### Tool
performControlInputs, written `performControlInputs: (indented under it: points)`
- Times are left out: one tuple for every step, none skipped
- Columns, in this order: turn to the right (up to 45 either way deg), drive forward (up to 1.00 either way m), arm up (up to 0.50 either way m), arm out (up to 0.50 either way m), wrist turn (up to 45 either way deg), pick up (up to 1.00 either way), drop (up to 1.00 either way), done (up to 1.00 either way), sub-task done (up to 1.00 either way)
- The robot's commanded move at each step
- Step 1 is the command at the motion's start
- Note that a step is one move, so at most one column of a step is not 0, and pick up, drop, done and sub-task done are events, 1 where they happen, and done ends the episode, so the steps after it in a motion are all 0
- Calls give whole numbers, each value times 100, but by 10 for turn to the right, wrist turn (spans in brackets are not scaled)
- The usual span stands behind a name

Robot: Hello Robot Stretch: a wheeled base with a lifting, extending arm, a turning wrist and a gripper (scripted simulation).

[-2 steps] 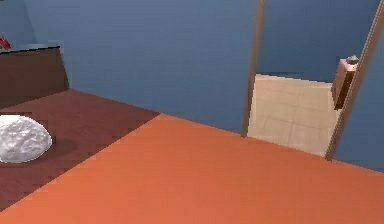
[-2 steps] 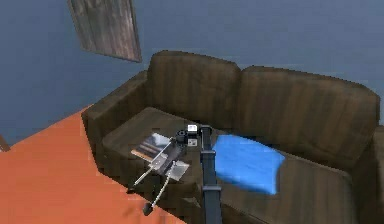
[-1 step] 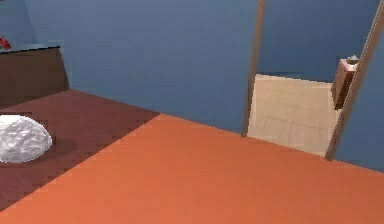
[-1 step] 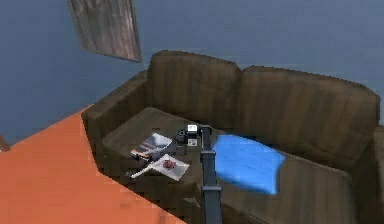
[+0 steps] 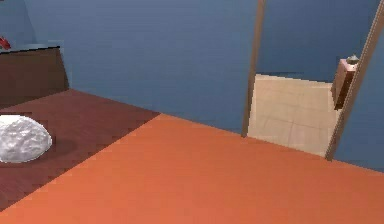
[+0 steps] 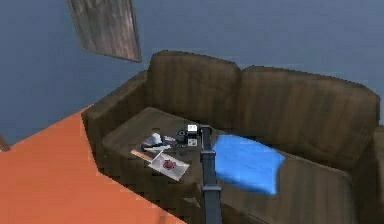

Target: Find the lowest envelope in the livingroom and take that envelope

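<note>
Jaws sit at the far end of the dark square arm bar (image 6: 210, 185), just left of the two small white marker squares (image 6: 192, 128), over the left seat of the sofa (image 6: 300, 110). Flat things lie on the seat right behind them, so I cannot tell whether they hold anything. On my side view the sofa is a deep brown, leathery two-seater with plump back cushions and rounded arms. A flat pale rectangle (image 6: 172, 164) with a reddish mark lies on that left seat, at about seven o'clock from the jaws. Its shape fits an envelope, though I cannot be sure. A darker flat piece (image 6: 152, 143) lies beside it at eleven o'clock. A soft, bright blue cushion (image 6: 247, 160) slumps on the seat at three o'clock of the rectangle. A grey, grainy picture (image 6: 105, 27) hangs on the blue wall at eleven o'clock of the sofa. Looking ahead I see smooth orange floor (image 5: 200, 180), a dark brown rug (image 5: 80, 125) with a lumpy white mass (image 5: 20, 138) at nine o'clock, and a wood-framed doorway (image 5: 255, 70) onto pale tiles (image 5: 285, 110) at two o'clock
</note>
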Motion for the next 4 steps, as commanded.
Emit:
performControlInputs:
  points:
    - [0,0,0,0,300,0,0,0,0]
    - [0,0,-30,0,0,0,0,0,0]
    - [0,0,0,0,0,100,0,0,0]
    - [0,0,10,0,0,0,0,0,0]
